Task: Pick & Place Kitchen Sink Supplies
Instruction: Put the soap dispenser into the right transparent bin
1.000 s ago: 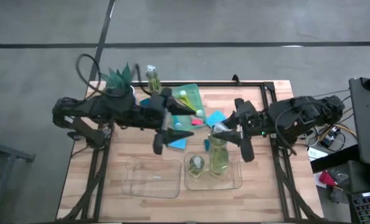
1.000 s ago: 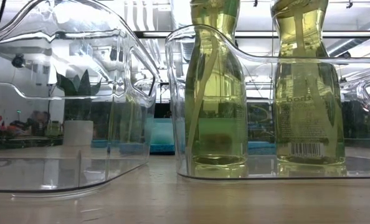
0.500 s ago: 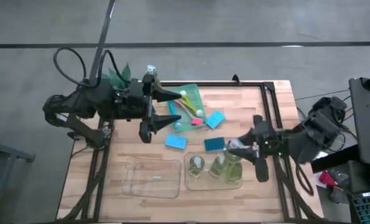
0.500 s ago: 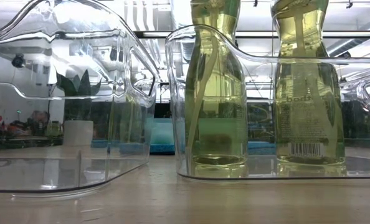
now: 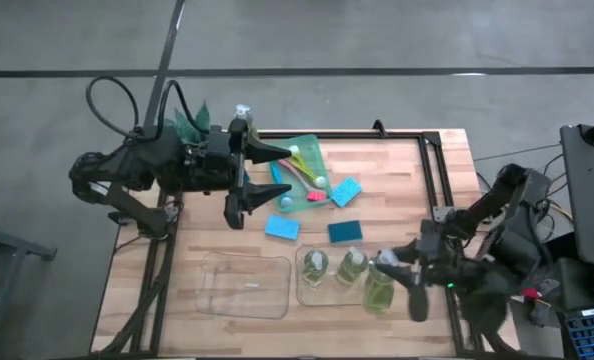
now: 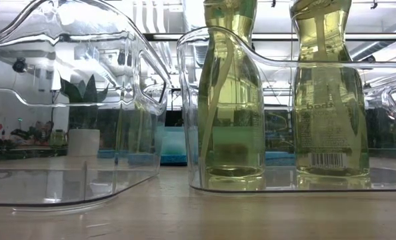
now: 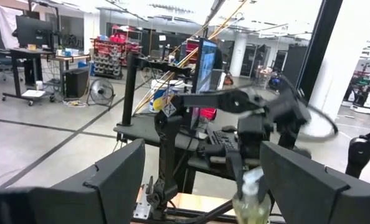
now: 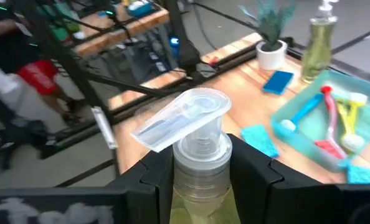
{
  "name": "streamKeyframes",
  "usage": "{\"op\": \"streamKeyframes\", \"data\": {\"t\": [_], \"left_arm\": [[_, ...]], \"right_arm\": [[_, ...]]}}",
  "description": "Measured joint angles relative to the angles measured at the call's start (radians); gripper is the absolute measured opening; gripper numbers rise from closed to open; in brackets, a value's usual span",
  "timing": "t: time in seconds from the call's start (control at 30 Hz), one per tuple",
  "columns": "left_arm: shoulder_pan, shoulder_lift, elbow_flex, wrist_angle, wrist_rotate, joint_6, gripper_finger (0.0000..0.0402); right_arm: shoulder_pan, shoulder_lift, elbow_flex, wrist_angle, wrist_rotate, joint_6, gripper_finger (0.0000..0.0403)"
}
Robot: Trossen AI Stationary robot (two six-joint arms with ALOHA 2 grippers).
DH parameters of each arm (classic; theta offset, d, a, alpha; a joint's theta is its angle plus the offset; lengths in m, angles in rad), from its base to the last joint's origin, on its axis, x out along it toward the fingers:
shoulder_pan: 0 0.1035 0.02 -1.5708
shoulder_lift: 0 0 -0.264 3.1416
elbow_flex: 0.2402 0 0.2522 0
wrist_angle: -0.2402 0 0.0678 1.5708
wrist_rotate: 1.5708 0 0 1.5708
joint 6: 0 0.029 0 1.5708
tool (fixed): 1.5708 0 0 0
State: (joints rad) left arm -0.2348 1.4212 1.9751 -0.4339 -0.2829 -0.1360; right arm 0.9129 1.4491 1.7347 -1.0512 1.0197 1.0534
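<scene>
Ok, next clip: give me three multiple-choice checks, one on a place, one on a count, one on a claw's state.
1. The lone bottle at the table's far edge stands: A beside the plant; B in the tray; C on a sponge.
2. Blue sponges on the table: A two; B four; C five.
3. The right claw is: A open; B shut on a pump bottle; C out of view.
Answers: A, it stands next to the plant's pot; B, four lie on the wood; B, its fingers clamp the neck in the right wrist view.
</scene>
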Motion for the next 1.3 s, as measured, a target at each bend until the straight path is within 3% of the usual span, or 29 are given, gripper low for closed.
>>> {"op": "streamKeyframes", "data": {"t": [0.23,0.4,0.87,1.3], "left_arm": [[0.004,0.000,0.000,0.005,0.000,-0.002,0.0309],[0.004,0.000,0.000,0.005,0.000,-0.013,0.0308],[0.005,0.000,0.000,0.006,-0.009,-0.014,0.0309],[0.005,0.001,-0.001,-0.007,-0.022,-0.016,0.0309]], "right_arm": [[-0.001,0.029,-0.117,-0.016,0.078,0.092,0.0114],[-0.001,0.037,-0.200,-0.016,0.077,0.170,0.0118],[-0.001,0.043,-0.362,-0.005,0.153,0.240,0.0115],[-0.001,0.042,-0.512,0.096,0.120,0.303,0.0123]]}}
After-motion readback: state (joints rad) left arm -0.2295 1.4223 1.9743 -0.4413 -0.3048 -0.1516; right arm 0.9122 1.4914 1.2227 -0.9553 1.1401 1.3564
